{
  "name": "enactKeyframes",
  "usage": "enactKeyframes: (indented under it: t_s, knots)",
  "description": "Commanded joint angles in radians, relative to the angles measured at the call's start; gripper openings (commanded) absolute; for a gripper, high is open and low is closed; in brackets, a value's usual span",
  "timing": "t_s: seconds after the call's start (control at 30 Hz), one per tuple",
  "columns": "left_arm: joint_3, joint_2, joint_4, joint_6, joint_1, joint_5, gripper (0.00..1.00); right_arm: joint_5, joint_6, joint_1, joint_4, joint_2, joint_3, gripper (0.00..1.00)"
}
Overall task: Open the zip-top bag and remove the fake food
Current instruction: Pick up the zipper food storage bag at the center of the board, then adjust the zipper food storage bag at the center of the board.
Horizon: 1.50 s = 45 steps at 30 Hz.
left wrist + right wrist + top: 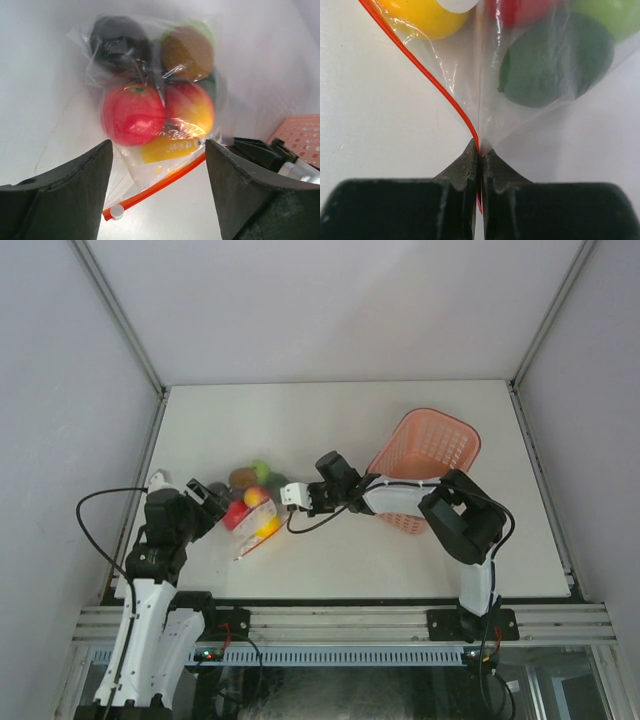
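The clear zip-top bag (252, 520) lies on the table between my two grippers, its orange-red zip strip (165, 180) toward the near side with a white slider (116, 211) at one end. Inside is the fake food: a red apple (132, 112), a red-yellow fruit (192, 107), a brown one (187, 52), a blackish one (120, 45), a dark green one (555, 60) and a yellow one (425, 17). My left gripper (159, 200) is open, its jaws either side of the strip and not touching it. My right gripper (479, 150) is shut on the bag's corner at the strip.
A pink basket (425, 465) stands upright behind my right arm at the table's right. It also shows at the right edge of the left wrist view (300, 135). Grey walls close in the white table (330, 420) on three sides.
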Motion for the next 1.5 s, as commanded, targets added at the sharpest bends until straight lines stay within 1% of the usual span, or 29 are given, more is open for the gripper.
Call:
enactKeyframes:
  t_s: [0.0, 0.1, 0.2, 0.3, 0.37, 0.4, 0.43, 0.47, 0.53, 0.6, 0.67, 0.77, 0.83, 0.93, 0.97, 1.1, 1.17, 1.27, 1.33, 1.4, 1.47]
  knots:
    - [0.041, -0.072, 0.083, 0.067, -0.003, 0.0, 0.78, -0.099, 0.076, -0.033, 0.036, -0.094, 0.032, 0.0]
    - [0.088, -0.094, 0.161, 0.183, -0.002, 0.043, 0.82, -0.218, 0.166, -0.069, 0.005, -0.164, 0.075, 0.0]
    - [0.118, -0.112, 0.285, 0.27, -0.003, 0.144, 0.87, -0.338, 0.289, -0.12, -0.056, -0.222, 0.172, 0.0]
    - [0.115, -0.129, 0.475, 0.344, -0.002, 0.271, 0.88, -0.424, 0.441, -0.175, -0.133, -0.251, 0.272, 0.0]
    - [0.105, -0.128, 0.623, 0.413, -0.005, 0.37, 0.91, -0.459, 0.526, -0.225, -0.169, -0.257, 0.331, 0.0]
    - [0.103, -0.121, 0.689, 0.463, -0.005, 0.419, 0.94, -0.473, 0.551, -0.243, -0.196, -0.257, 0.363, 0.0]
    - [0.102, -0.11, 0.746, 0.507, -0.004, 0.451, 0.98, -0.492, 0.567, -0.262, -0.221, -0.255, 0.394, 0.0]
    - [0.103, -0.094, 0.802, 0.542, -0.004, 0.473, 1.0, -0.5, 0.591, -0.278, -0.238, -0.254, 0.421, 0.0]
    - [0.115, -0.038, 0.9, 0.596, -0.005, 0.547, 1.0, -0.509, 0.639, -0.308, -0.29, -0.236, 0.489, 0.0]
    - [0.154, 0.031, 0.94, 0.606, -0.01, 0.622, 1.0, -0.518, 0.697, -0.339, -0.331, -0.214, 0.551, 0.0]
    - [0.175, 0.083, 0.948, 0.632, -0.048, 0.64, 1.0, -0.524, 0.748, -0.372, -0.362, -0.194, 0.61, 0.0]
    - [0.139, 0.097, 0.948, 0.743, -0.168, 0.603, 1.0, -0.543, 0.783, -0.41, -0.406, -0.173, 0.675, 0.0]
    - [0.08, 0.098, 0.965, 0.817, -0.227, 0.587, 1.0, -0.559, 0.763, -0.418, -0.476, -0.142, 0.757, 0.0]
    - [-0.057, 0.088, 1.073, 0.9, -0.28, 0.608, 1.0, -0.556, 0.786, -0.416, -0.592, -0.051, 0.917, 0.0]
    - [-0.103, 0.078, 1.113, 0.905, -0.294, 0.597, 1.0, -0.554, 0.803, -0.412, -0.619, -0.026, 0.962, 0.0]
    - [-0.287, -0.012, 1.256, 0.907, -0.328, 0.457, 1.0, -0.533, 0.858, -0.391, -0.67, 0.018, 1.069, 0.0]
    - [-0.355, -0.068, 1.287, 0.913, -0.349, 0.35, 1.0, -0.523, 0.868, -0.374, -0.693, 0.017, 1.1, 0.0]
    - [-0.443, -0.113, 1.361, 0.938, -0.442, 0.169, 1.0, -0.542, 0.881, -0.348, -0.714, 0.0, 1.104, 0.0]
    - [-0.469, -0.082, 1.456, 0.942, -0.521, 0.077, 1.0, -0.574, 0.882, -0.33, -0.691, -0.033, 1.04, 0.0]
    - [-0.492, -0.019, 1.566, 0.867, -0.545, -0.053, 1.0, -0.615, 0.885, -0.312, -0.664, -0.069, 0.97, 0.0]
    - [-0.532, 0.023, 1.676, 0.787, -0.545, -0.134, 1.0, -0.637, 0.882, -0.294, -0.627, -0.114, 0.887, 0.0]
